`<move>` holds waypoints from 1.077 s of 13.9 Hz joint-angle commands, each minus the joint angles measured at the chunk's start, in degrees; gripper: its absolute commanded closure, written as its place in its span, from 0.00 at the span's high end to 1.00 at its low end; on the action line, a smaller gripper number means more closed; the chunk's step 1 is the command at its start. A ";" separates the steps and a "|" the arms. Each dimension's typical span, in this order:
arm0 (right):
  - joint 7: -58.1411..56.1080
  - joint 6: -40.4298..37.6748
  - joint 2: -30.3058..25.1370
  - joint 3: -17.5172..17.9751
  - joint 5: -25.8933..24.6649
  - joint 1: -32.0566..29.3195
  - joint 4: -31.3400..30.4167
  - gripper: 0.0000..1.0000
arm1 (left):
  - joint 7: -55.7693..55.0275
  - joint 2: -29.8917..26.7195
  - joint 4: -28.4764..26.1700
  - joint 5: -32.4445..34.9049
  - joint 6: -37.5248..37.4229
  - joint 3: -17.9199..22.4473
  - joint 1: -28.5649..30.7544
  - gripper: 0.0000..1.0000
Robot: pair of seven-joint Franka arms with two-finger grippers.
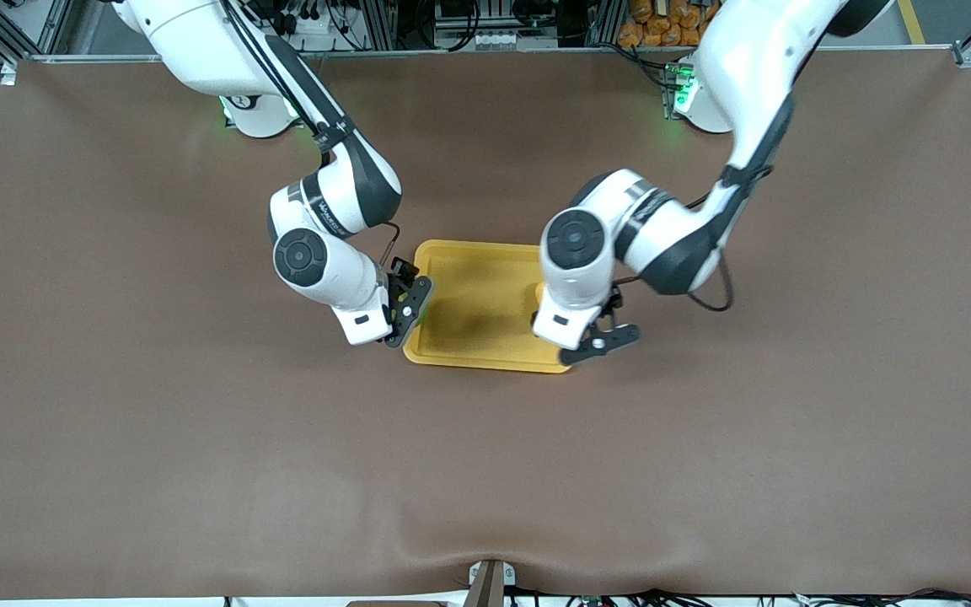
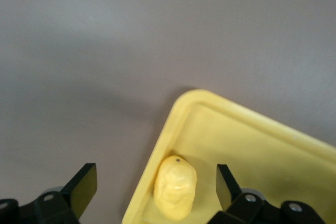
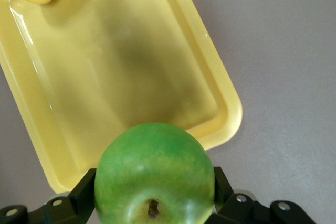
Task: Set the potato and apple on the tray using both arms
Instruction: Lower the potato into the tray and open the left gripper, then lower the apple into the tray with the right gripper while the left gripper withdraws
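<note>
A brown-covered desk (image 1: 199, 438) fills the scene, with the yellow-orange tray (image 1: 485, 278) lying at its middle between the two arms.

The potato (image 2: 175, 187) lies in the tray, against the rim at the end toward the left arm. The left gripper (image 2: 153, 188) hangs well above it with its fingers (image 2: 84, 187) spread wide apart, one over the desk outside the rim and the other over the tray floor, touching nothing. In the front view the left arm's wrist hides the potato.

The apple (image 3: 155, 176) is clamped between the fingers (image 3: 79, 195) of the right gripper (image 1: 412, 305), stem dimple facing the wrist camera. It is held in the air over the tray's edge toward the right arm's end of the desk; in the front view only a sliver of green shows beside the gripper.

The rest of the tray floor is bare, with a soft shadow at its centre.

Both arms reach down from their bases, elbows bent, wrists angled toward the tray from either end. Racks and cables stand along the desk's edge by the bases.
</note>
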 commanded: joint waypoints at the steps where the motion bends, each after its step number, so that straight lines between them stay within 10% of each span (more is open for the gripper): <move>1: -1.01 1.61 1.00 -0.27 0.42 1.48 -0.24 0.48 | 6.26 -6.30 -1.26 -4.48 -3.43 -0.26 3.97 1.00; 11: -1.01 5.66 4.52 -0.27 0.25 4.74 -0.33 0.60 | 22.18 -20.11 -1.26 -9.60 -16.37 0.01 15.93 1.00; 15: -1.01 5.84 5.05 -0.36 0.25 5.18 -0.33 0.97 | 24.29 -24.77 -1.26 -9.69 -19.43 0.18 18.48 1.00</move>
